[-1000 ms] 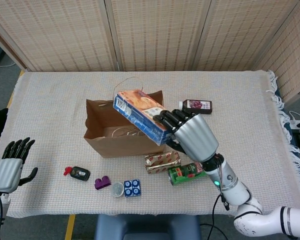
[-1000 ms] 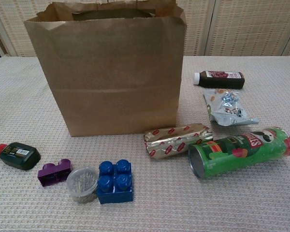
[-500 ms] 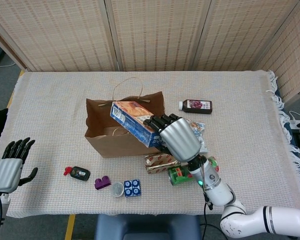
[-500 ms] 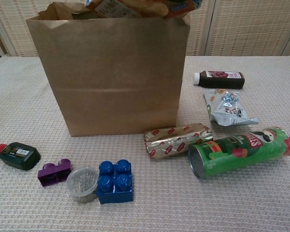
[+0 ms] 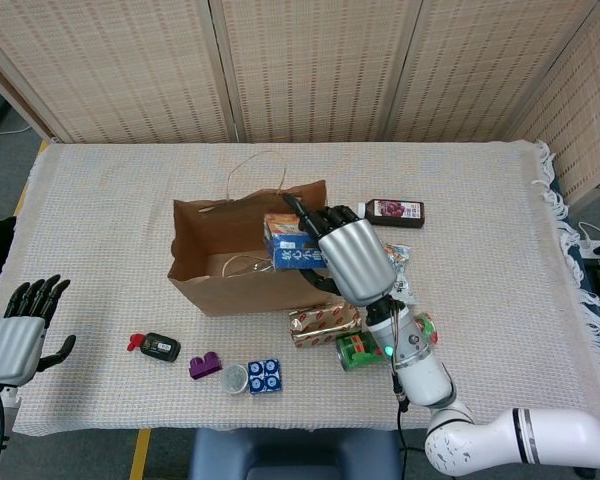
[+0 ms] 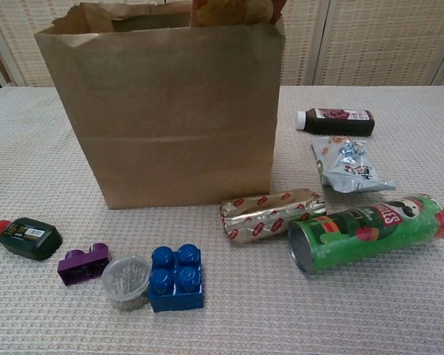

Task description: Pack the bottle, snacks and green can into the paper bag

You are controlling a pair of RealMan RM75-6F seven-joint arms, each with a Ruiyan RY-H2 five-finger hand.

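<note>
The right hand (image 5: 352,255) hangs over the right end of the open paper bag (image 5: 220,262), its fingers (image 5: 315,220) spread open beside a blue and orange snack box (image 5: 292,245) that stands on end, partly down inside the bag's mouth; in the chest view only the top of the box shows above the bag's rim. So the step in hand looks like dropping the first snack into the bag, and the box is being let go. The left hand (image 5: 22,330) hovers at the near left edge of the desk (image 5: 100,190), holding nothing, fingers apart and roughly straight. Left to pack are the dark bottle (image 5: 395,211) lying on its side beyond the bag to the right, the crinkled silvery snack pouch (image 6: 348,165) in front of it, the gold-wrapped snack roll (image 6: 270,213) lying just in front of the bag's right corner, and the green can (image 6: 366,231) on its side beside the roll. The next move likely calls for letting the box drop into the bag, then lifting the hand straight out so it does not snag the bag wall or the handle loop, before reaching for the roll or can nearby.
</note>
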